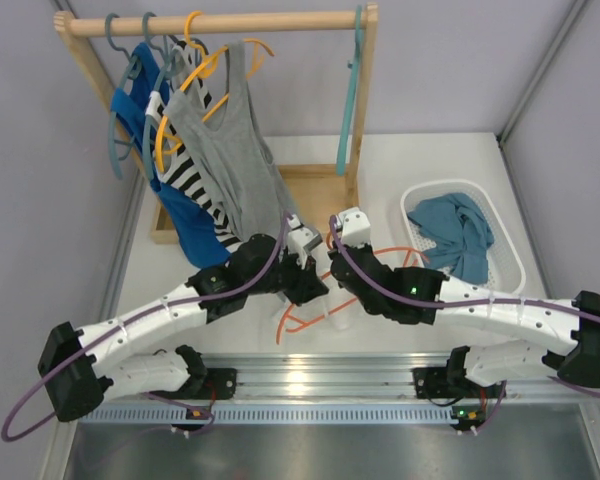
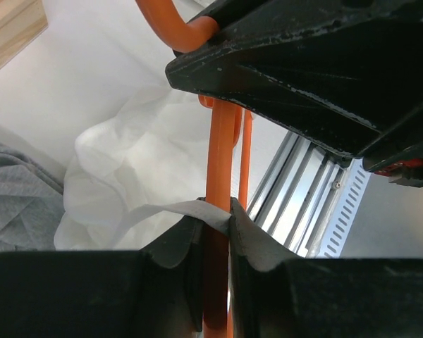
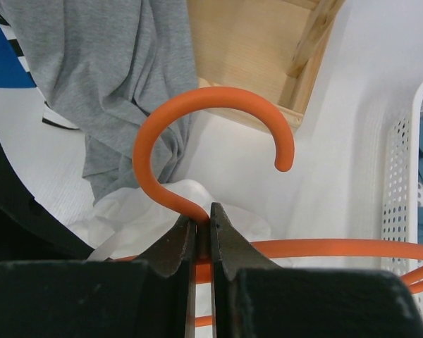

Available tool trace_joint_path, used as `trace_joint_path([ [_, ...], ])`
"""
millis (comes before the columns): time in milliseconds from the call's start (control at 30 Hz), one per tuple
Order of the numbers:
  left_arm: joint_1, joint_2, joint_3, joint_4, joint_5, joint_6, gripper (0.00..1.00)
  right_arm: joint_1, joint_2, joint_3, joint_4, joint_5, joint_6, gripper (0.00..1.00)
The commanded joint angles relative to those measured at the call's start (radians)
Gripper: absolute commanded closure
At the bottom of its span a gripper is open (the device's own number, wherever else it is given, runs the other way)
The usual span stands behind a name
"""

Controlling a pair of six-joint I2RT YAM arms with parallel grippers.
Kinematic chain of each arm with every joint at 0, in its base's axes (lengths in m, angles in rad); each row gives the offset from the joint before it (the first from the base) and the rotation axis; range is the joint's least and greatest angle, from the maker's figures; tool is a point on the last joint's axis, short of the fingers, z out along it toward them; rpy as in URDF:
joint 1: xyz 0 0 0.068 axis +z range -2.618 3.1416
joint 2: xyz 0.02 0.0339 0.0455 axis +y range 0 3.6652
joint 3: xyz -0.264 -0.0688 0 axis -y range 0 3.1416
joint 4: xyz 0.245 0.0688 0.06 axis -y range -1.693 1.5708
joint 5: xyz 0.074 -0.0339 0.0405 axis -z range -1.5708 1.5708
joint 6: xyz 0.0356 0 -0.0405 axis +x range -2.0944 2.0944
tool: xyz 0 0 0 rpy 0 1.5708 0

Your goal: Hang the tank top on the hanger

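Observation:
The orange hanger (image 1: pixel 292 318) lies low over the table between my two arms. My right gripper (image 3: pixel 202 217) is shut on the hanger's neck just below the hook (image 3: pixel 197 98). My left gripper (image 2: pixel 215 215) is shut round one orange hanger arm (image 2: pixel 222 141), with a narrow white strap (image 2: pixel 162 210) of the tank top caught across its fingertips. The crumpled white tank top (image 2: pixel 141 162) lies on the table under the hanger and also shows in the right wrist view (image 3: pixel 151 211). In the top view both grippers meet near the table's middle and hide most of the top.
A wooden rack (image 1: pixel 220 22) at the back left holds a grey tank top (image 1: pixel 230 150), blue and striped garments, and teal and yellow-orange hangers. Its wooden base (image 1: pixel 315 185) is just behind the grippers. A white basket (image 1: pixel 510 250) with a teal-blue garment (image 1: pixel 460 235) stands at the right.

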Motion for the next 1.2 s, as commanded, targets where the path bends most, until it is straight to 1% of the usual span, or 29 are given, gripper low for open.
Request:
trace_joint_path([
  [0, 0.003, -0.010, -0.025, 0.082, 0.010, -0.046, 1.00, 0.014, -0.038, 0.023, 0.070, 0.018, 0.017, 1.00],
  [133, 0.001, -0.013, -0.061, 0.132, 0.001, -0.080, 1.00, 0.017, -0.040, 0.037, 0.051, 0.024, 0.012, 1.00],
  [167, 0.000, -0.028, -0.078, 0.189, -0.001, -0.087, 1.00, 0.017, -0.041, 0.040, 0.048, 0.027, 0.014, 1.00],
  [200, -0.002, -0.037, -0.110, 0.212, -0.004, -0.098, 1.00, 0.017, -0.043, 0.040, 0.048, 0.030, 0.011, 1.00],
  [333, -0.005, -0.077, -0.161, 0.284, -0.036, -0.116, 1.00, 0.017, -0.051, 0.039, 0.039, 0.030, 0.009, 1.00],
  [367, -0.005, -0.083, -0.167, 0.304, -0.037, -0.118, 1.00, 0.017, -0.051, 0.040, 0.037, 0.032, 0.011, 0.97],
  [433, -0.007, -0.093, -0.187, 0.324, -0.045, -0.123, 1.00, 0.017, -0.052, 0.043, 0.031, 0.032, 0.011, 0.94],
  [633, -0.013, -0.096, -0.221, 0.378, -0.050, -0.127, 1.00, 0.017, -0.057, 0.052, 0.019, 0.030, 0.008, 0.73],
  [667, -0.014, -0.094, -0.226, 0.381, -0.051, -0.127, 1.00, 0.017, -0.057, 0.054, 0.016, 0.030, 0.008, 0.67],
  [833, -0.017, -0.102, -0.241, 0.407, -0.070, -0.130, 1.00, 0.017, -0.055, 0.060, 0.011, 0.030, 0.002, 0.61],
  [933, -0.019, -0.119, -0.252, 0.408, -0.096, -0.135, 1.00, 0.017, -0.055, 0.068, -0.001, 0.032, 0.005, 0.51],
  [967, -0.019, -0.125, -0.259, 0.407, -0.105, -0.136, 1.00, 0.015, -0.057, 0.072, -0.007, 0.036, 0.008, 0.46],
  [1000, -0.020, -0.134, -0.263, 0.404, -0.128, -0.138, 1.00, 0.017, -0.058, 0.077, -0.015, 0.041, 0.012, 0.44],
  [1033, -0.020, -0.154, -0.267, 0.401, -0.137, -0.139, 1.00, 0.017, -0.066, 0.082, -0.035, 0.045, 0.017, 0.41],
  [1067, -0.020, -0.168, -0.276, 0.398, -0.152, -0.143, 1.00, 0.017, -0.072, 0.089, -0.045, 0.054, 0.017, 0.36],
  [1167, -0.020, -0.221, -0.298, 0.396, -0.208, -0.150, 1.00, 0.017, -0.101, 0.109, -0.082, 0.078, 0.020, 0.28],
])
